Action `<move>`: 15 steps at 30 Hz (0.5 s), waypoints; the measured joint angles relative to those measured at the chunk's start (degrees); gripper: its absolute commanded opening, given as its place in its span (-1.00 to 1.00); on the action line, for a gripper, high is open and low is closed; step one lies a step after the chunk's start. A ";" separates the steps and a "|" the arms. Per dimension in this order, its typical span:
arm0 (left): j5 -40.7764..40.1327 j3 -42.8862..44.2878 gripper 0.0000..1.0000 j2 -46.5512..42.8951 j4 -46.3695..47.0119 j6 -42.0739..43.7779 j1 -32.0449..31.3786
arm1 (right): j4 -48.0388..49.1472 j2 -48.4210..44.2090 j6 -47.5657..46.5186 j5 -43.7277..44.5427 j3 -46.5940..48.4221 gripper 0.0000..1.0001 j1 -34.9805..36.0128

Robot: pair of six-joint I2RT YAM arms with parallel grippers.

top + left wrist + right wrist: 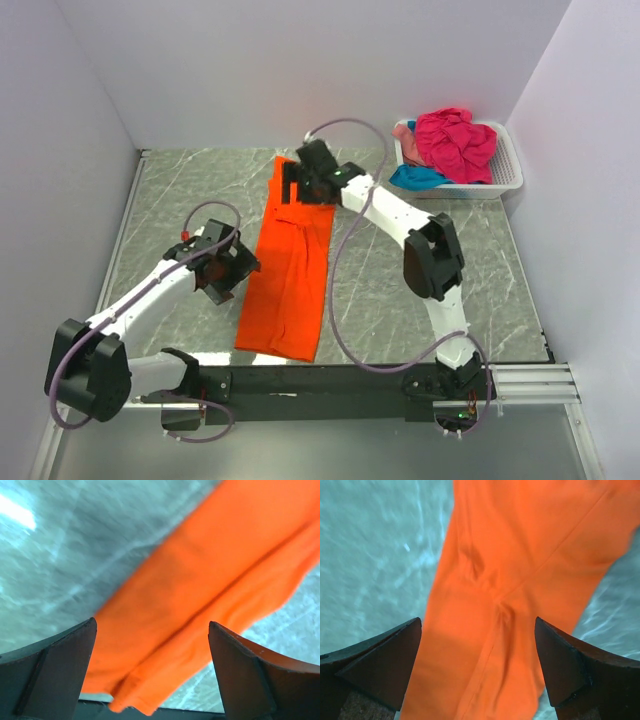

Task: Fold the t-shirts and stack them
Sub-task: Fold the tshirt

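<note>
Orange t-shirt [290,270] is laid lengthwise-folded on the worktop [470,260], below the spread, empty right end effector [298,185] and beside the spread left end effector [232,272]. Both are likely positioned for an end-over-end fold.

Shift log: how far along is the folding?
Done: the orange shirt lies folded lengthwise into a long strip. In hand: the left hand and right hand, both open, hover at it, gripping nothing. Left: crosswise folds, then the magenta shirt, teal shirt and pink shirt heaped in the basket; no stack yet.
</note>
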 measured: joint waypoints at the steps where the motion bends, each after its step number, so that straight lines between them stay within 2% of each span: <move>1: 0.07 -0.55 0.99 0.15 0.55 0.76 1.68 | -0.85 1.01 0.33 0.04 -0.07 1.00 0.83; 7: 0.83 -1.57 0.99 2.05 2.91 4.92 5.70 | -7.63 15.47 1.42 0.15 14.05 1.00 -1.09; 15: 3.02 -3.21 0.99 2.10 5.03 8.02 6.73 | -8.76 21.07 4.87 -4.79 18.05 1.00 -7.15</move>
